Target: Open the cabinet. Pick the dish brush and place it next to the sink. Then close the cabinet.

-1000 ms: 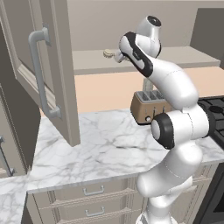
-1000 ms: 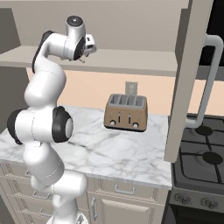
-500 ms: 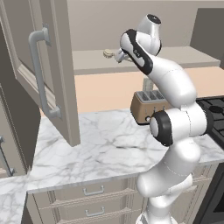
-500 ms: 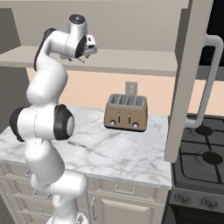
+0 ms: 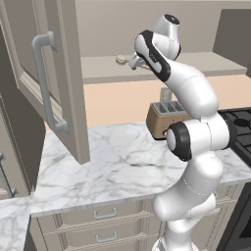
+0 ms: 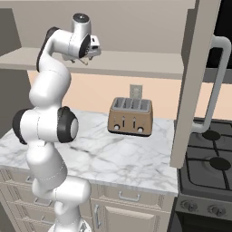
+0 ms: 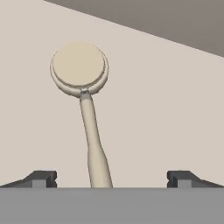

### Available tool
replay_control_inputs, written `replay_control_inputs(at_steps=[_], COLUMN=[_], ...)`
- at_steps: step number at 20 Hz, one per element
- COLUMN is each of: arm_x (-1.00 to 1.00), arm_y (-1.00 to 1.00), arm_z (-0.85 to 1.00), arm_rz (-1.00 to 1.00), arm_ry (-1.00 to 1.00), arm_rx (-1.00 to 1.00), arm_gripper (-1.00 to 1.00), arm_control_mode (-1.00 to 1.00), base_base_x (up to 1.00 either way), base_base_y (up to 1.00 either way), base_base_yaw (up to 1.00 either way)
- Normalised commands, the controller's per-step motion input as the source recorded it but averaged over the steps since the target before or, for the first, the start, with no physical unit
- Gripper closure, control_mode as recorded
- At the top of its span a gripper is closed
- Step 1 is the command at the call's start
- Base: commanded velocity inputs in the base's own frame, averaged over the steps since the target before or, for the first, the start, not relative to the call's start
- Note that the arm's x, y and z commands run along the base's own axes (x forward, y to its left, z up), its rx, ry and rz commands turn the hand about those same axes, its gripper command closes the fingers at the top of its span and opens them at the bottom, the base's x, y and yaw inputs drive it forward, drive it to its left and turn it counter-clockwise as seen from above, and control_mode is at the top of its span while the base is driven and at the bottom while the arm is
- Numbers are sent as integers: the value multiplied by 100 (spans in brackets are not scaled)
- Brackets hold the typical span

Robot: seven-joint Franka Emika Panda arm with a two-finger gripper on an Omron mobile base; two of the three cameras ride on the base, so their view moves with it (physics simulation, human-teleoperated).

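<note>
the dish brush (image 7: pixel 85 109) runs off the hand view at 6 o'clock, its handle end lost under the bottom band between the two fingertips (image 7: pixel 43 178), so whether they touch it cannot be told. in the left base view the brush (image 5: pixel 120 60) shows as a tiny head at 9 o'clock of the gripper (image 5: pixel 135 62), its handle hidden behind the wrist. the cabinet (image 5: pixel 46 83) door is cut off at 12 o'clock and 9 o'clock. the toaster (image 5: pixel 160 120) is half covered by the arm. the stove (image 6: pixel 209 158) is cropped at 3 o'clock.
</note>
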Motion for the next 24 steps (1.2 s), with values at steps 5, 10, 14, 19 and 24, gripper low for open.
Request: replay_control_inputs(at_steps=[5, 10, 14, 19, 24], arm_x=[0, 0, -1, -42, -67], arm_y=[0, 0, 0, 0, 0], arm_z=[0, 0, 0, 0, 7], arm_rz=[0, 0, 0, 0, 0], arm_ry=[0, 0, 0, -4, -10], arm_rx=[0, 0, 0, 0, 3], arm_gripper=[100, 100, 100, 100, 100], arm_control_mode=[-100, -100, -100, -100, -100], base_base_x=[0, 0, 0, 0, 0], base_base_y=[0, 0, 0, 0, 0], base_base_yaw=[0, 0, 0, 0, 0])
